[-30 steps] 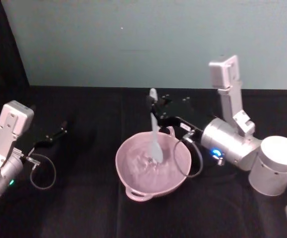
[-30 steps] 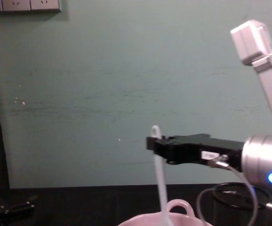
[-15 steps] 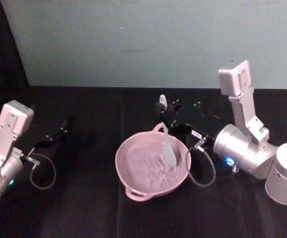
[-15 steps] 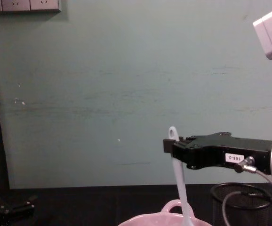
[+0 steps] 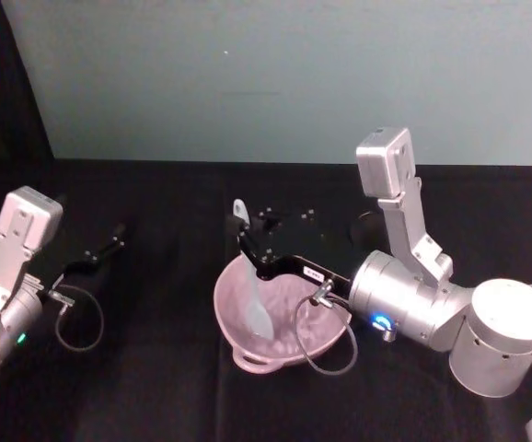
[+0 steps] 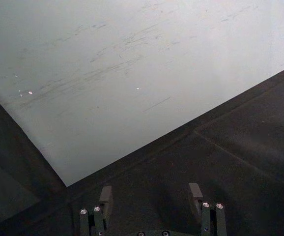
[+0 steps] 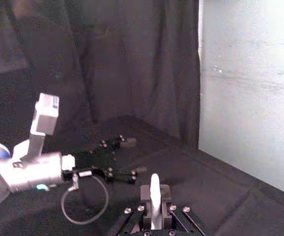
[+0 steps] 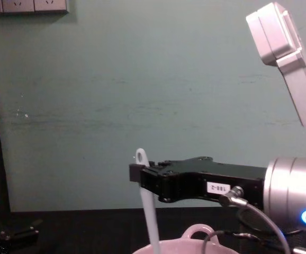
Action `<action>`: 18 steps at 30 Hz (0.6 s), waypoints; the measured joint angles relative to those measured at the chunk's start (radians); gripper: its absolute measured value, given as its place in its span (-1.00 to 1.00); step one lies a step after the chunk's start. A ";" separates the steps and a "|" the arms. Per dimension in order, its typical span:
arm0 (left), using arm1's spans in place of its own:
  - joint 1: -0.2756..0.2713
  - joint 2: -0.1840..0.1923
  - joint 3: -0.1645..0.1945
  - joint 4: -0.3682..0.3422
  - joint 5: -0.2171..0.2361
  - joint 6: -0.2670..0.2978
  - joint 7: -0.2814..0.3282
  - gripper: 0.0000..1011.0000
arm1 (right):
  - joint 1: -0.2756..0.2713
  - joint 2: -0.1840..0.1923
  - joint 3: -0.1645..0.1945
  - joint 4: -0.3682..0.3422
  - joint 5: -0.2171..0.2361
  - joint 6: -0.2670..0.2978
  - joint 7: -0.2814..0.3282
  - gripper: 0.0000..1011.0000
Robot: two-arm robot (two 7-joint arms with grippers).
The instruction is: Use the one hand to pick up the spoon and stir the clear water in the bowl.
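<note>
The right gripper (image 5: 247,239), jaws clamping the spoon (image 5: 259,311), dips it in the bowl (image 5: 275,355). Wrist view shows the left gripper (image 6: 149,192), jaws apart

We face a pale blue-green wall (image 5: 248,83), faintly scuffed with thin scratches and a few small white specks. It meets the desk (image 5: 156,396), which is draped in black cloth, along a straight line. High on the wall's left in the chest view, we make out the lower edge of a row of white sockets (image 8: 26,5). Beside the wall's left end hangs a dark curtain (image 7: 122,64) in loose folds. The light is soft and even.
</note>
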 joint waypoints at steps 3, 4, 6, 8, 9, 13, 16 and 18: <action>0.000 0.000 0.000 0.000 0.000 0.000 0.000 0.99 | 0.004 -0.010 -0.003 0.008 0.019 -0.010 0.004 -0.77; 0.000 0.000 0.000 0.000 0.000 0.000 0.000 0.99 | 0.005 -0.011 -0.003 0.008 0.022 -0.011 0.004 -0.77; 0.000 0.000 0.000 0.000 0.000 0.000 0.000 0.99 | 0.006 -0.012 -0.004 0.009 0.029 -0.016 0.003 -0.77; 0.000 0.000 0.000 0.000 0.000 0.000 0.000 0.99 | 0.007 -0.011 -0.004 0.009 0.033 -0.018 0.002 -0.77; 0.000 0.000 0.000 0.000 0.000 0.000 0.000 0.99 | 0.007 -0.010 -0.003 0.008 0.037 -0.020 -0.001 -0.77; 0.000 0.000 0.000 0.000 0.000 0.000 0.000 0.99 | 0.008 -0.003 0.005 -0.003 0.046 -0.022 -0.008 -0.77; 0.000 0.000 0.000 0.000 0.000 0.000 0.000 0.99 | 0.010 0.002 0.011 -0.014 0.053 -0.021 -0.011 -0.77; 0.000 0.000 0.000 0.000 0.000 0.000 0.000 0.99 | 0.014 0.009 0.021 -0.030 0.060 -0.018 -0.017 -0.77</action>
